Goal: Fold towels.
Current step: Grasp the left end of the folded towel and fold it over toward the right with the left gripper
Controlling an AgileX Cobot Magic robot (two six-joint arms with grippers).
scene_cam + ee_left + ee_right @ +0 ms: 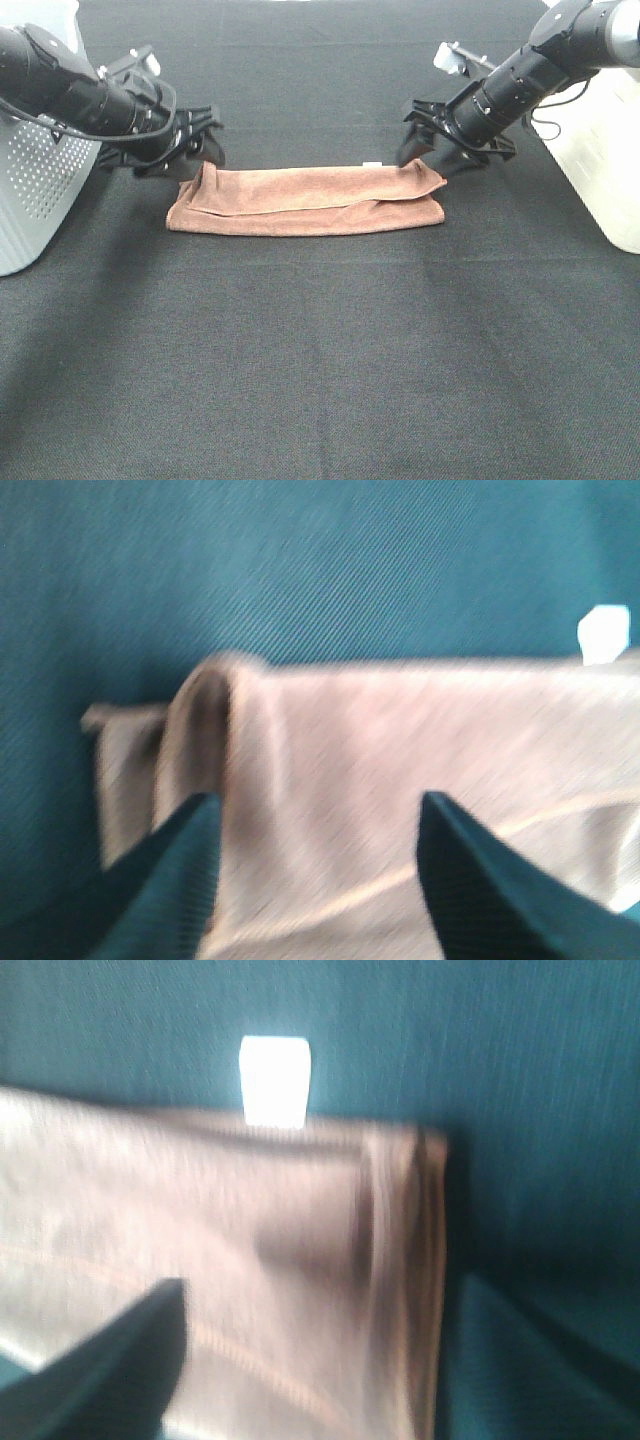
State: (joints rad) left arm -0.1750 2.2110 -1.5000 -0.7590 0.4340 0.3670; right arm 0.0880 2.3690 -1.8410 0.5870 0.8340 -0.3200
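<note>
A table (320, 350) covered in black woven fabric carries a reddish-brown towel (310, 200), folded into a long flat strip that runs from just below the left gripper (205, 150) to just below the right gripper (432, 160). Its small white tag (371, 163) sticks out of the far edge, nearer the right gripper. A perforated white basket (35, 190) sits outward of the left gripper, and a white bin (605, 150) sits outward of the right.

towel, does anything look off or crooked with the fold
Yes, slightly. The towel is folded unevenly: the top layer's edge slants, leaving the bottom layer showing along the near side, and the left end is bunched into a ridge by the left gripper.
</note>
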